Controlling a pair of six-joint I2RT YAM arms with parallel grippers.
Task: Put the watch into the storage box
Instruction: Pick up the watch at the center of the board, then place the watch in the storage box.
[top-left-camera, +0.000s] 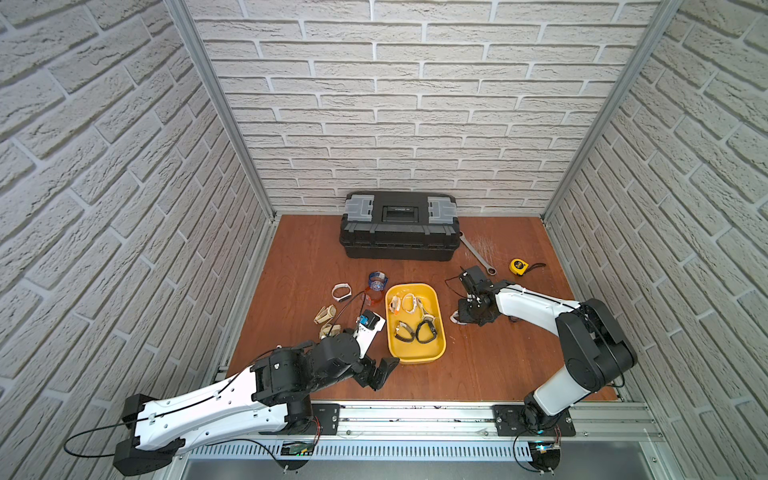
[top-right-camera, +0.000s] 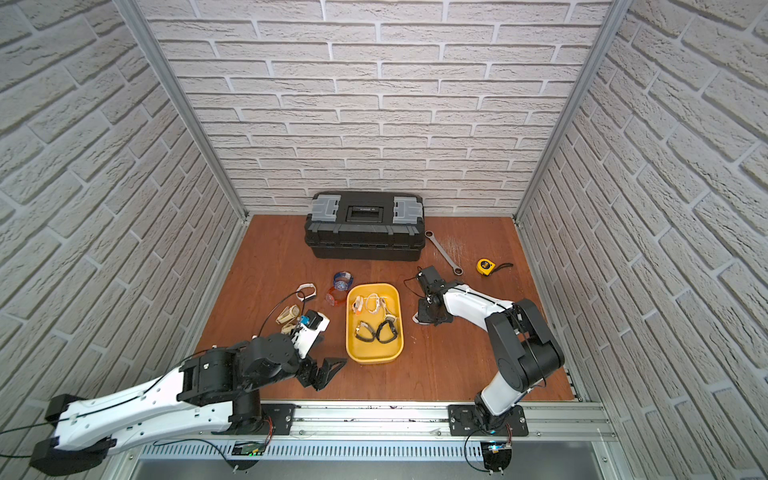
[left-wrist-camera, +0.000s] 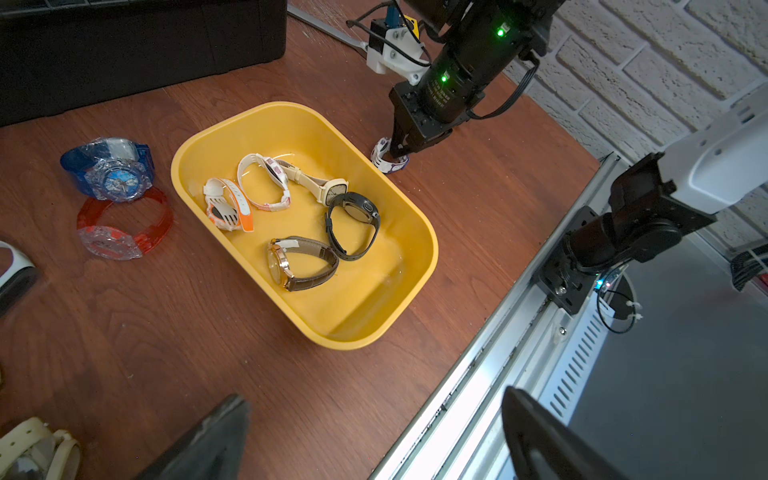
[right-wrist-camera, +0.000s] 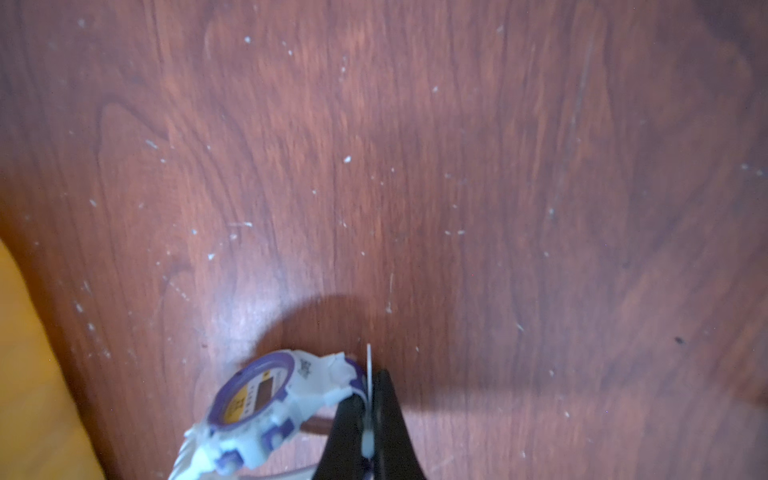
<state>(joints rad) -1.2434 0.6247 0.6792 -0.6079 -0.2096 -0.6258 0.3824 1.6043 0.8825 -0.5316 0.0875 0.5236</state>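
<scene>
In both top views the watch (top-left-camera: 454, 319) is on the table (top-left-camera: 498, 365), just beside the box (top-left-camera: 415, 358) on the right arm's side and outside it. The right gripper (top-left-camera: 460, 316) points down on the watch and hides most of it. Five other watches (top-left-camera: 415, 320) lie inside the yellow box. The left gripper (top-left-camera: 380, 371) hangs near the box's front corner, its jaws wide apart and empty. A black toolbox (top-left-camera: 399, 232) stands at the back wall.

In the left wrist view the watch shows a white strap with purple marks, close to the box rim. The right gripper is closed on this strap. A label (left-wrist-camera: 440, 93) on the black motor above is too small to read.

In the right wrist view the watch has a white case, a purple ring and purple buttons. Its face is yellow with a dark display. The small print beside the face is blurred and I cannot read it. The black fingers (right-wrist-camera: 390, 415) pinch the white strap between them. Whether the watch touches the table I cannot tell.
</scene>
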